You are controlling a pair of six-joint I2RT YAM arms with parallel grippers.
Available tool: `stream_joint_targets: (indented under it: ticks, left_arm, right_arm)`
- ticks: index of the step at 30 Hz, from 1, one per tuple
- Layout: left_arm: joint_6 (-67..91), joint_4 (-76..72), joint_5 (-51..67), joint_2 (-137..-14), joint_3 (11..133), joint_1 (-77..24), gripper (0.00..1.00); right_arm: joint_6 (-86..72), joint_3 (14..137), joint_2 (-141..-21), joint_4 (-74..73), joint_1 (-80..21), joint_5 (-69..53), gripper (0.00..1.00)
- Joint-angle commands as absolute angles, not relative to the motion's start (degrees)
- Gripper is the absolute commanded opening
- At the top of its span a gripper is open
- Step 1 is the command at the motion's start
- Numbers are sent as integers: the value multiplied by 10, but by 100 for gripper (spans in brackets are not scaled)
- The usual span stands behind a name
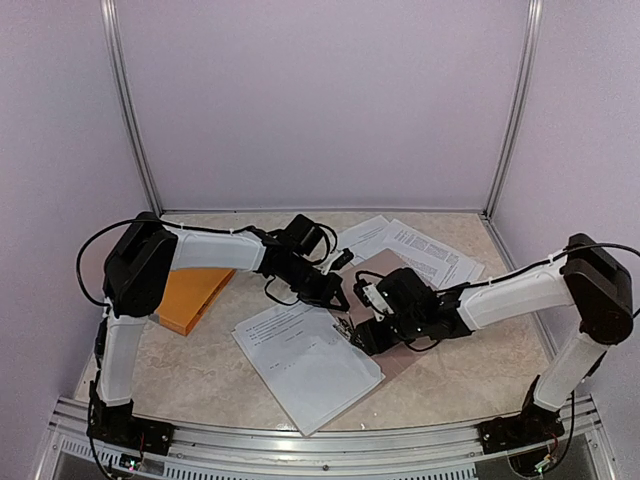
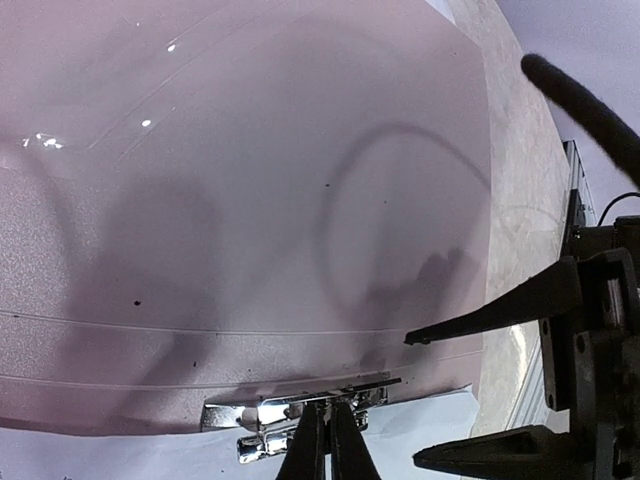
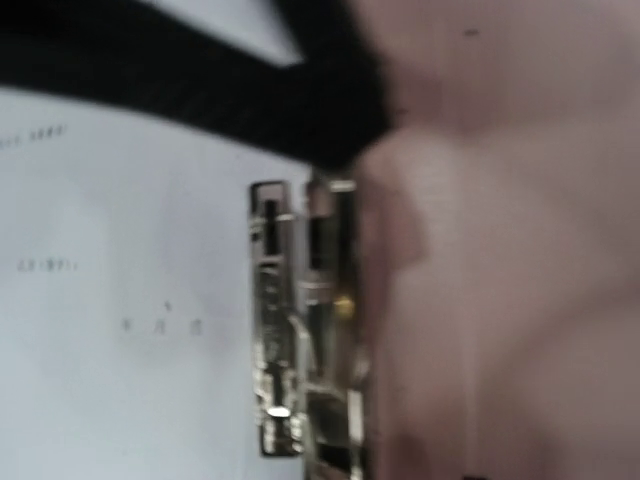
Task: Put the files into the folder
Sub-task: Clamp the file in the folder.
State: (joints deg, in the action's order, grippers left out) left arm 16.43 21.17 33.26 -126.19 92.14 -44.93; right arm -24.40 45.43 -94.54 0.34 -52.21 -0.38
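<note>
The folder [image 1: 372, 266] is a flat mauve board in the middle of the table, with a shiny metal clip [image 2: 270, 412] at its near edge. A set of white printed files [image 1: 305, 365] lies in front of it, its right edge running under the clip [image 3: 300, 330]. More files [image 1: 420, 250] are fanned out behind the folder. My left gripper [image 1: 337, 297] is shut on the clip's lever, its fingertips pinched together [image 2: 326, 408]. My right gripper [image 1: 362, 338] hovers just right of the clip, and its fingers [image 2: 480, 318] stand apart. The right wrist view is blurred and its own fingers are out of frame.
An orange flat object [image 1: 190, 295] lies under the left arm at the left. Lilac walls close the table on three sides. A metal rail [image 1: 320, 445] runs along the near edge.
</note>
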Motion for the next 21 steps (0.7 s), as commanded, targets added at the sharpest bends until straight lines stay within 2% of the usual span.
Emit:
stream_joint_targets:
  ticks: [1, 11, 21]
  left_arm:
    - [160, 239, 320, -1272, 896, -452, 0]
    - [161, 236, 328, -1272, 897, -452, 0]
    - [160, 242, 329, -1276, 897, -451, 0]
  right_arm:
    - [-215, 486, -987, -31, -551, 63, 57]
    - [-217, 512, -1042, -43, -575, 119, 50]
    - [-227, 491, -1041, -3, -575, 104, 41]
